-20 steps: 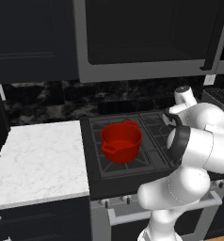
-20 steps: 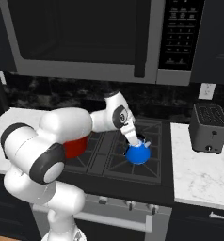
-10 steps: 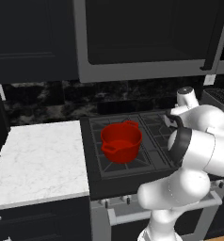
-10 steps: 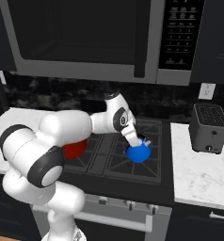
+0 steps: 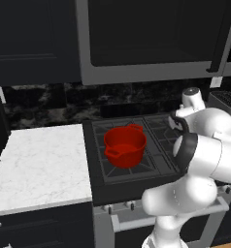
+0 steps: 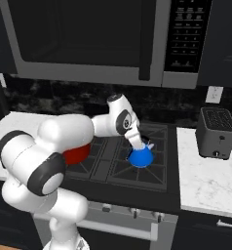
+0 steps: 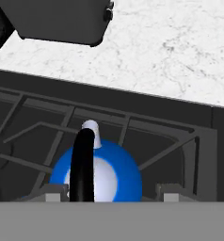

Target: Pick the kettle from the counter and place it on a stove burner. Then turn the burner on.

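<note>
The small blue kettle [image 6: 141,156] stands upright on the front right stove burner [image 6: 146,171] of the dark cooktop. My gripper [image 6: 139,143] hangs just above it, at its black handle. In the hand view the kettle [image 7: 109,176] sits below and between my fingertips [image 7: 54,192], with its black handle [image 7: 83,164] upright in the gap nearer the left one. The jaws stand wide apart and clear of the handle, so my gripper [image 7: 113,192] is open. The burner grate [image 7: 172,147] shows around the kettle. White marble counter [image 5: 40,164] lies left of the stove.
A red two-handled pot [image 5: 125,146] sits on the left burners. A dark toaster [image 6: 215,133] stands on the right counter [image 6: 210,183], close behind the kettle in the hand view. The microwave [image 6: 98,39] hangs overhead. Stove knobs [image 6: 132,212] line the front edge.
The jaws have opened and let go of the kettle's handle. The kettle stays where it was on the front right burner. The arm has barely moved.
</note>
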Robot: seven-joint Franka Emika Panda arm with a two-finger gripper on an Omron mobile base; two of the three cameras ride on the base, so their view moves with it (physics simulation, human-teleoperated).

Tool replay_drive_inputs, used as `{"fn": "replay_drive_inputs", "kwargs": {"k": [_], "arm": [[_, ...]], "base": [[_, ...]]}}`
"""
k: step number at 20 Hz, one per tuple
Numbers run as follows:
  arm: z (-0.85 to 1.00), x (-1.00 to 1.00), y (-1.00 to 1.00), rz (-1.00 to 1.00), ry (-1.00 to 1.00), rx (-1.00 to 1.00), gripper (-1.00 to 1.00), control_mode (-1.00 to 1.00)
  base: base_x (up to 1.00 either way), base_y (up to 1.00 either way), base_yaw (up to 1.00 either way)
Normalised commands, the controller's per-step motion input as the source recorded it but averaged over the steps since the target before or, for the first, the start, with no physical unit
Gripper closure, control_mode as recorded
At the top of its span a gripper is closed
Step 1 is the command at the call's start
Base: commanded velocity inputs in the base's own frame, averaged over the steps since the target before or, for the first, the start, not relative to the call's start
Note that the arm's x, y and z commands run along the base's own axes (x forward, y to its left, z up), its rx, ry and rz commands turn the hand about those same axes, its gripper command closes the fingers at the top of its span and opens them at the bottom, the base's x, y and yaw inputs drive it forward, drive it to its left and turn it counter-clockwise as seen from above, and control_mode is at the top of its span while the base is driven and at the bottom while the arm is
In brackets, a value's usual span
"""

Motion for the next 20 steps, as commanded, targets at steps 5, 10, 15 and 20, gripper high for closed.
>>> {"fn": "replay_drive_inputs", "kwargs": {"k": [5, 10, 15, 20], "arm": [[0.54, 0.00, 0.00, 0.01, -0.28, 0.00, -1.00, -1.00], [0.32, -0.62, -0.01, 0.15, -0.28, -0.04, -1.00, -1.00], [0.01, -1.00, -0.75, 0.18, -0.23, -0.01, -1.00, -1.00], [-0.15, -1.00, -0.93, 0.34, -0.12, -0.01, -1.00, -1.00]], "base": [[0.00, 0.00, 0.00], [0.00, 0.00, 0.00], [0.00, 0.00, 0.00], [0.00, 0.00, 0.00]]}}
